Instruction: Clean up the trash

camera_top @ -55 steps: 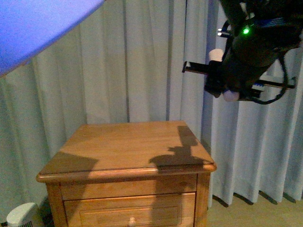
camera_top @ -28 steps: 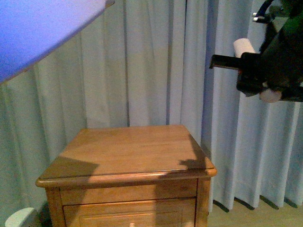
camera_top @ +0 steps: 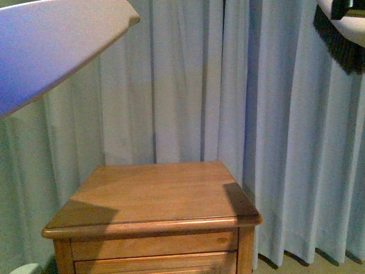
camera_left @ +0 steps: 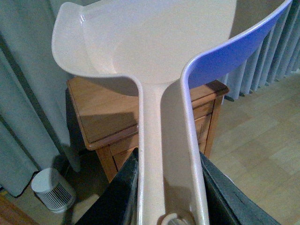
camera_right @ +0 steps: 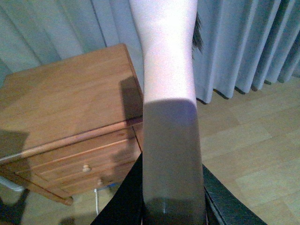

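left gripper [camera_left: 168, 187]: clamped on dustpan [camera_left: 154, 42] handle. right gripper [camera_right: 171, 201]: clamped on brush [camera_right: 168, 56] handle. nightstand [camera_top: 154, 191]: well below both tools, curtain [camera_top: 188, 85] close behind its rear edge. trash: whereabouts cannot be told.

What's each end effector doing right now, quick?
Left end effector: closed on the dustpan handle.
Right end effector: closed on the brush handle.

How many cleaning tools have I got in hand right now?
2. The dustpan is in the left gripper, high on the left; the brush is in the right gripper, high on the right. No others show; some may be out of view.
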Tool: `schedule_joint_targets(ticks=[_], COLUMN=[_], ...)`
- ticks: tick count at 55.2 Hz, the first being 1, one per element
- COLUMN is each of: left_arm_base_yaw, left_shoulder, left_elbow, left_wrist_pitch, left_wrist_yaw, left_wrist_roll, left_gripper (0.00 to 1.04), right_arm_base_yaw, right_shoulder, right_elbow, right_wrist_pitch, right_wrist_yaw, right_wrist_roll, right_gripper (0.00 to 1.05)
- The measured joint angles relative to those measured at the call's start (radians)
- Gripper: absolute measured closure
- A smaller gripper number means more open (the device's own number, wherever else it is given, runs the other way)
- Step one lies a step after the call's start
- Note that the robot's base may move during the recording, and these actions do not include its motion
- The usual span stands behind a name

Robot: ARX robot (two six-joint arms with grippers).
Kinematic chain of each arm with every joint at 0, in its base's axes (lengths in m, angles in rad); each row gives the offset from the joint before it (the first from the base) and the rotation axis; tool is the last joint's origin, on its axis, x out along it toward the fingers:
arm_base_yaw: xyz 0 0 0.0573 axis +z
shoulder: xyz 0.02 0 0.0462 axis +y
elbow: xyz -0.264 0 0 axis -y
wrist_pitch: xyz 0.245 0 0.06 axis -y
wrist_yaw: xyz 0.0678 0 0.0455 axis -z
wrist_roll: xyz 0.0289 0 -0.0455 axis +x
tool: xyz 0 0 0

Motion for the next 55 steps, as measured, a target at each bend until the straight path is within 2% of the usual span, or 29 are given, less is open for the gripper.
schedule_joint_targets(ticks=[17,29,44,55], left_arm_base_yaw=[0.000,0.000,0.000,0.000], left_shoulder=[0.000,0.000,0.000,0.000], left_elbow=[0.000,0.000,0.000,0.000], left_wrist_pitch=[0.000,0.000,0.000,0.000], left_wrist_yaw=[0.000,0.000,0.000,0.000], left_wrist_roll=[0.000,0.000,0.000,0.000], left_gripper=[0.76,0.76,0.76,0.76], right_arm_base_yaw=[0.150,0.229,0.255,0.255], right_shoulder=[-0.135,-0.182,-0.186,-0.186], right_elbow=[-0.097,-0.150,-0.157,-0.157], right_wrist_pitch=[-0.104,-0.189,-0.190,-0.190], right_wrist_yaw=[0.177,0.246,0.299,0.303], right_wrist_roll=[0.092,0.192,0.222,0.220], right_gripper=[0.84,0.84,0.84,0.84])
